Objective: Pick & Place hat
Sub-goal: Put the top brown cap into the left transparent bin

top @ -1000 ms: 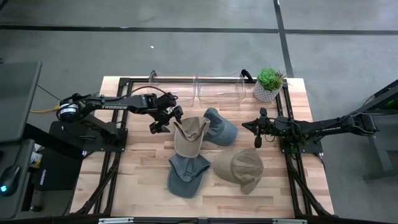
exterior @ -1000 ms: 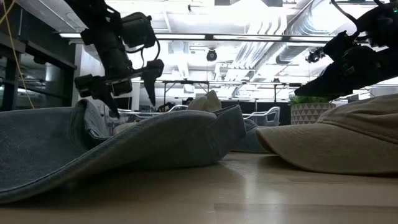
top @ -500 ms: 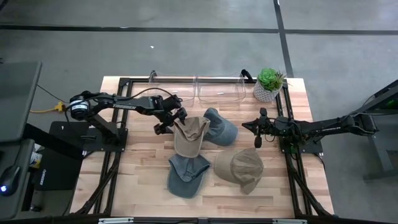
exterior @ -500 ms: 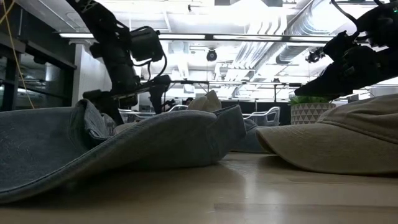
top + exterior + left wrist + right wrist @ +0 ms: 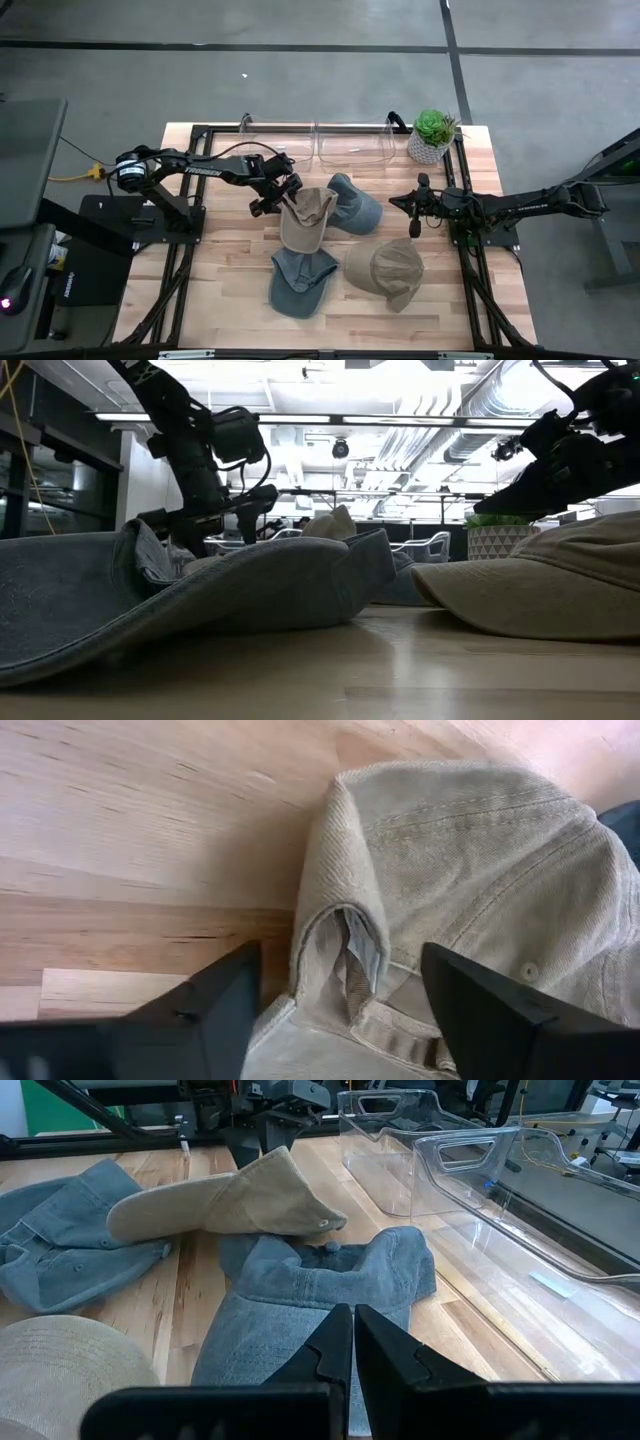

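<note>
A wooden tabletop [image 5: 225,300] is seen from above with four caps lying in a loose cluster at its centre. A crumpled tan cotton cap [image 5: 303,220] lies nearest the left arm, with its back edge raised off the wood. The left gripper [image 5: 275,198] is placed low at that raised edge, its jaws about half open and closing. In the left wrist view the two dark fingers [image 5: 215,1010] are seen on either side of the tan cap's [image 5: 470,890] folded rear band, not yet closed on it. This placement is judged to be the approach for a pinch on the fabric, the upturned rim being the easiest part to take hold of.

A blue denim cap [image 5: 355,203] is partly tucked under the tan one. A second blue denim cap [image 5: 300,280] and a tan brimmed hat [image 5: 385,270] lie nearer the front edge. Clear plastic bins [image 5: 350,145] stand along the far edge, likely the place for the caps, beside a small potted succulent [image 5: 432,135].

The right gripper [image 5: 413,222] is held above the tabletop's right side, waiting, its jaws pressed together on nothing.
</note>
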{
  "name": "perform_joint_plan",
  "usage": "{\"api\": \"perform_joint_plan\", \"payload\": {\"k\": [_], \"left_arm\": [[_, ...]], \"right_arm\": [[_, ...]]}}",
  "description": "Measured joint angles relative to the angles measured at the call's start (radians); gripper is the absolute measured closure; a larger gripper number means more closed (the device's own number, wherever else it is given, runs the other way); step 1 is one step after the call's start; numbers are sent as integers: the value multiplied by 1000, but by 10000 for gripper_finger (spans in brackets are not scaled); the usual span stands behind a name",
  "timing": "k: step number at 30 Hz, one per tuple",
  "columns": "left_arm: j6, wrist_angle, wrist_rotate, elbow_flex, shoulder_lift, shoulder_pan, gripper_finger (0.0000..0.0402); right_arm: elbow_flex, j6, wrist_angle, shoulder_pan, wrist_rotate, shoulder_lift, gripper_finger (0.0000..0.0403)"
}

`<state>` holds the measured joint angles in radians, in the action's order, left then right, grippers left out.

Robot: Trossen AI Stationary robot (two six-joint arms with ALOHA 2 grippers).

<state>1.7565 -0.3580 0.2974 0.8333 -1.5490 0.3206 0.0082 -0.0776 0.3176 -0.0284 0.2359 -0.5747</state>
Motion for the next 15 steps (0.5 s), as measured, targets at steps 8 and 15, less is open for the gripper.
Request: {"api": "perform_joint_plan", "payload": {"k": [8,15], "left_arm": [[-6,0,3,0,0,0,244],[-6,-2,3,0,0,0,282]], "right_arm": [[0,0,0,0,0,0,391],[0,0,0,0,0,0,391]]}}
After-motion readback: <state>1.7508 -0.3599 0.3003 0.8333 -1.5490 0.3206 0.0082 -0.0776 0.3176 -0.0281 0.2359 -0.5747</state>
